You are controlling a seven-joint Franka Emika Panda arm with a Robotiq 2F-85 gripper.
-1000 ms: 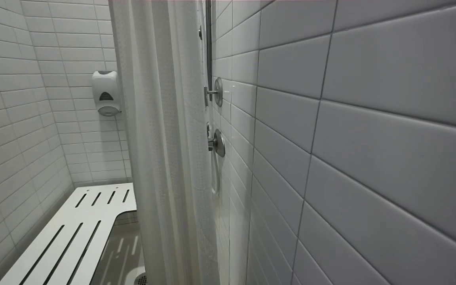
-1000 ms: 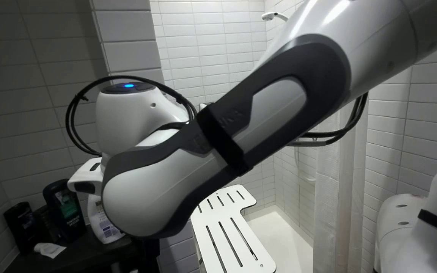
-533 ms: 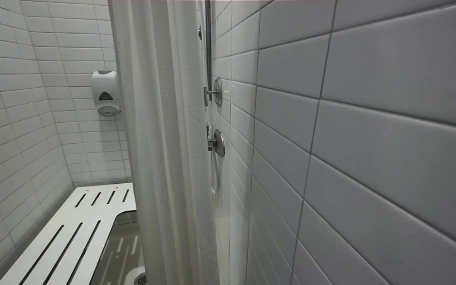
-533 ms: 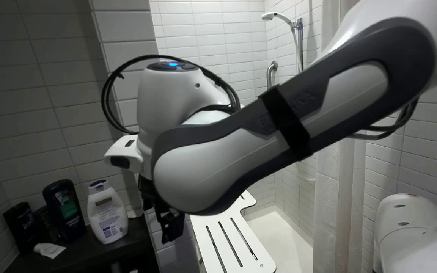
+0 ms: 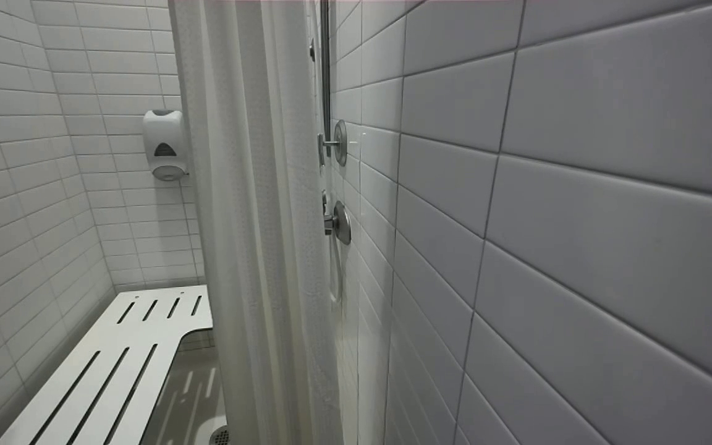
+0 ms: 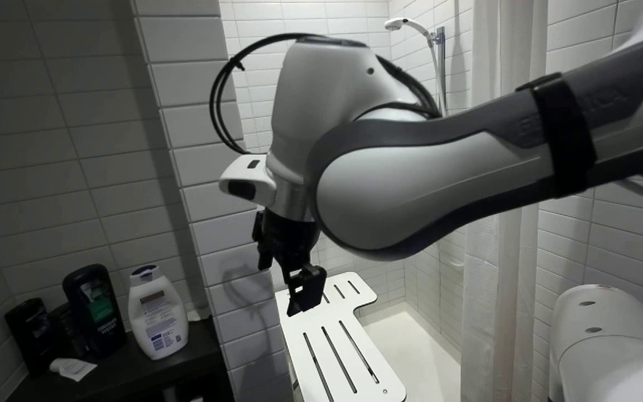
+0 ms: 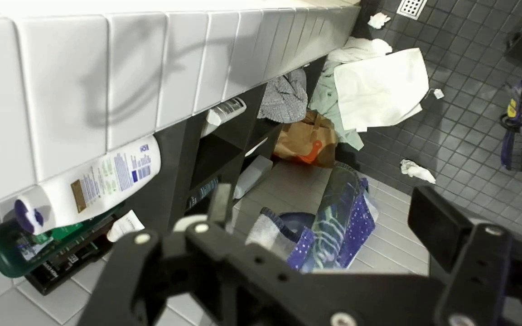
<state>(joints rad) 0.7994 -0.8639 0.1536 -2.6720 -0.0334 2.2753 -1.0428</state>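
One white bottle (image 7: 93, 181), one green bottle (image 7: 34, 253) and one small white tube (image 7: 125, 225) are on one black shelf (image 6: 137, 371), off to one side of the hand (image 7: 324, 215). Its two fingers (image 7: 440, 231) are spread wide, with just air between them.

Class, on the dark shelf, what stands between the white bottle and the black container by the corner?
In an exterior view, a green-labelled dark bottle, plus another dark item too dim to identify.

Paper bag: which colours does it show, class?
The bag is brown with an orange print, clearest in the wrist view.
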